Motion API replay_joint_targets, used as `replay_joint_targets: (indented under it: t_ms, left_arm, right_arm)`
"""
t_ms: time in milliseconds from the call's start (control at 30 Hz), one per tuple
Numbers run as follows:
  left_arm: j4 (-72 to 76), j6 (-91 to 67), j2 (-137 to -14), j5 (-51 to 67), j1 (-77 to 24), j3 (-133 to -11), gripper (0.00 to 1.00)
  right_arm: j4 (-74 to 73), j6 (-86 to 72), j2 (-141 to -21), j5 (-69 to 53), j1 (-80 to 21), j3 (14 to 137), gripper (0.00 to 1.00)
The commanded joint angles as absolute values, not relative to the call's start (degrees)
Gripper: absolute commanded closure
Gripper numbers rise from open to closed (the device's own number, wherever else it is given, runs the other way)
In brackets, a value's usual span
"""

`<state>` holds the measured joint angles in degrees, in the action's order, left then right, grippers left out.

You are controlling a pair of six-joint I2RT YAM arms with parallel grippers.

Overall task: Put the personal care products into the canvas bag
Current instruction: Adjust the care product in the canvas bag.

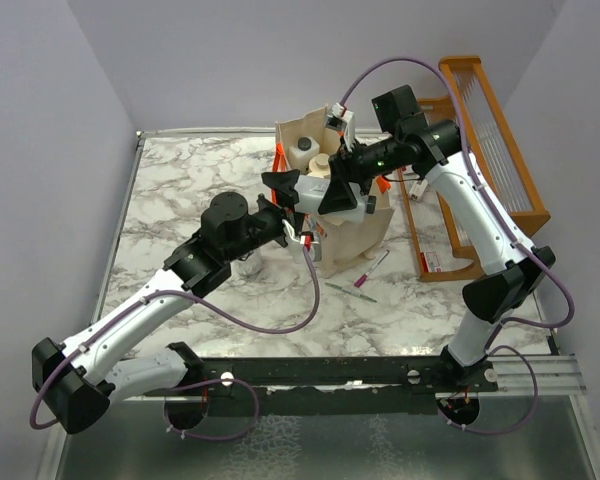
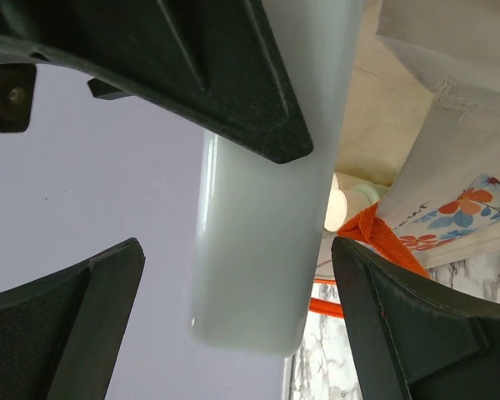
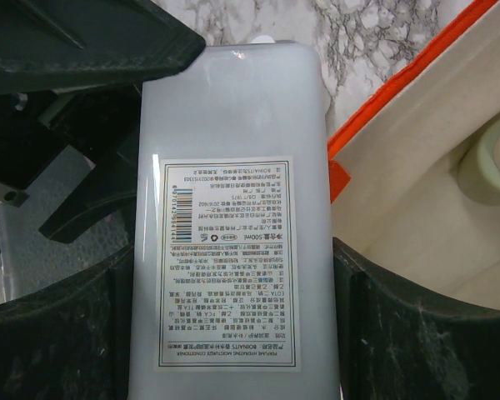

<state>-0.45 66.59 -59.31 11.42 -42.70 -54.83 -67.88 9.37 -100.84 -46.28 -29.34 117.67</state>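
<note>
My right gripper [image 3: 233,250] pinches a white plastic bottle [image 3: 225,125]. The bottle is tall and flat-faced with rounded corners and a milky, semi-matte skin. A rectangular printed paper label sits on the face toward the wrist camera. Both my black fingers [image 3: 425,333] press against its narrow sides.

My left gripper [image 2: 237,246] is spread wide around the rounded end of the same white plastic bottle. There is a clear gap on one side. The other finger sits right at the wall, and I can't tell if it touches.

The white plastic bottle is held lying across the front part of the canvas bag's mouth, above the bag. The canvas bag is beige woven cloth, soft and creased. It stands upright mid-table, with a floral print on its side and a bright orange webbing handle [image 3: 400,92] along the rim.

Inside the bag is a pale green round bottle with a cream cap [image 3: 487,158], standing upright. Another pale round bottle [image 1: 300,150] stands next to it.

The table [image 1: 180,190] is a white slab with a grey-veined marble pattern. An orange wooden slatted rack [image 1: 490,130] stands to the bag's right. A thin pink stick [image 1: 372,270] lies flat on the table in front of the bag.
</note>
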Motion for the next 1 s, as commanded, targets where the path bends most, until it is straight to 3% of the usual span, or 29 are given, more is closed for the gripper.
replay_joint_targets:
  t_ms: [0,133,367,467,500,533,567,733,800,833,967]
  left_arm:
    - [1.0,68.4,-60.5,14.2,-42.5,-54.9,0.04]
    - [1.2,68.4,-61.5,14.8,-42.5,-54.7,0.15]
    - [1.5,68.2,-62.9,14.6,-42.5,-55.5,0.53]
    - [2.1,67.5,-63.3,13.2,-42.5,-55.9,0.71]
    - [2.6,67.0,-63.2,12.8,-42.5,-55.9,0.79]
    - [3.3,66.6,-63.1,12.2,-42.5,-55.9,0.94]
    - [4.2,65.8,-62.9,11.5,-42.5,-55.7,1.0]
    - [9.6,61.2,-61.3,9.5,-42.5,-54.4,1.0]
    - [10.7,60.0,-61.1,8.7,-42.3,-54.4,1.0]
    - [11.3,59.4,-61.0,8.4,-42.2,-54.4,1.0]
    - [13.5,56.6,-60.7,7.7,-41.1,-54.9,1.0]
  right_arm:
    - [-65.8,10.3,-99.5,-53.5,-29.3,119.5,0.99]
    - [-66.3,11.2,-99.8,-53.4,-29.7,120.3,0.99]
    - [-66.5,12.0,-99.7,-54.6,-30.1,121.0,0.99]
    - [-66.6,12.8,-99.2,-55.4,-30.1,121.0,0.92]
    - [-66.6,13.2,-99.0,-55.5,-30.1,120.9,0.89]
    - [-66.5,13.4,-98.8,-55.5,-30.1,120.6,0.85]
    - [-66.3,13.3,-98.5,-55.1,-30.1,120.5,0.78]
    - [-65.8,13.2,-98.5,-53.1,-30.1,121.9,0.52]
    - [-65.4,12.9,-98.8,-52.4,-30.1,123.1,0.28]
    - [-65.1,12.7,-98.9,-52.0,-30.1,123.5,0.22]
    - [-62.7,10.7,-98.2,-50.8,-29.8,123.5,0.07]
